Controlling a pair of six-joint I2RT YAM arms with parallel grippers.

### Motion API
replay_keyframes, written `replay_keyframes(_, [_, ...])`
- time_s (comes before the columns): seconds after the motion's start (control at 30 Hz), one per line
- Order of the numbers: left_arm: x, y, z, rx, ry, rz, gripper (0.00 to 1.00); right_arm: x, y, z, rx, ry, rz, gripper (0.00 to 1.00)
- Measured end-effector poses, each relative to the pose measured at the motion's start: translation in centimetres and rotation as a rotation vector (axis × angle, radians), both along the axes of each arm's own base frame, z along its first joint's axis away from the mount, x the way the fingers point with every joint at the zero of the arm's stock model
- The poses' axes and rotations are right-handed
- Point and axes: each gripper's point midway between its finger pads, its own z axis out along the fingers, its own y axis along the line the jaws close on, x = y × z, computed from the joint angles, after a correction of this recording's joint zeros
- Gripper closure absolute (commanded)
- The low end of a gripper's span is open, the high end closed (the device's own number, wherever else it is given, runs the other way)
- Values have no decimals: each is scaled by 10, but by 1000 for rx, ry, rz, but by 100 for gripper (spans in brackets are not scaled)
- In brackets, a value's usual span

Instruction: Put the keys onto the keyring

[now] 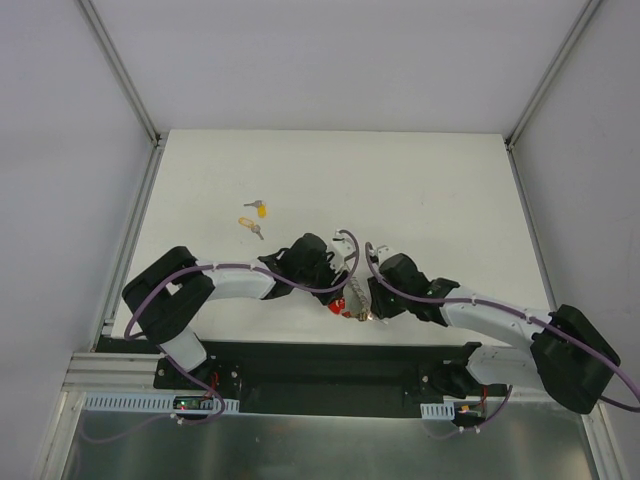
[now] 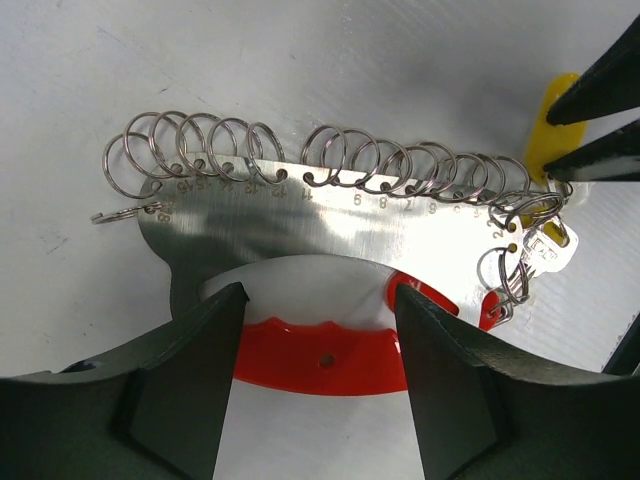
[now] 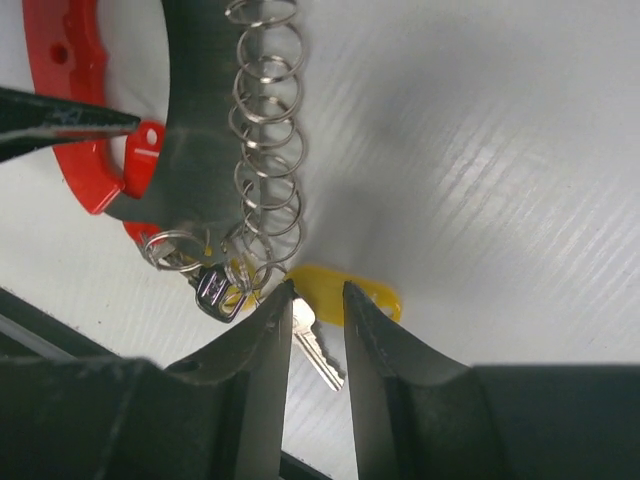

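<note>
Right pincer, narrowly apart, straddles a key at the keyring's 3 o'clock for threading; left pincer, spread, braces it.

The keyring lies on the table, close to the near edge, between the two arms. The left gripper is over it from the left, one finger on each side of the handle. The right gripper is just to its right. One key lies between that gripper's fingers, right beside the end of the row of rings. Two more keys lie farther back and to the left, close together, well apart from the keyring.
</note>
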Motion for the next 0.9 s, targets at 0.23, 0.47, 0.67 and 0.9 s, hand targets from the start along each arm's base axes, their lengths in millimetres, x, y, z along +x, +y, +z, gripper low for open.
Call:
replay_keyframes(0.23, [1, 4, -2, 33, 3, 20, 39, 23, -12, 1, 16, 11, -139, 69])
replay_keyframes(0.47, [7, 13, -5, 81, -14, 62, 39, 41, -20, 2, 1, 13, -193, 69])
replay_keyframes(0.67, [15, 29, -7, 146, -46, 125, 39, 45, -19, 6, -8, -4, -147, 68])
replay_keyframes(0.9, [16, 40, -6, 185, -57, 159, 36, 51, -12, 26, 31, -67, -94, 65])
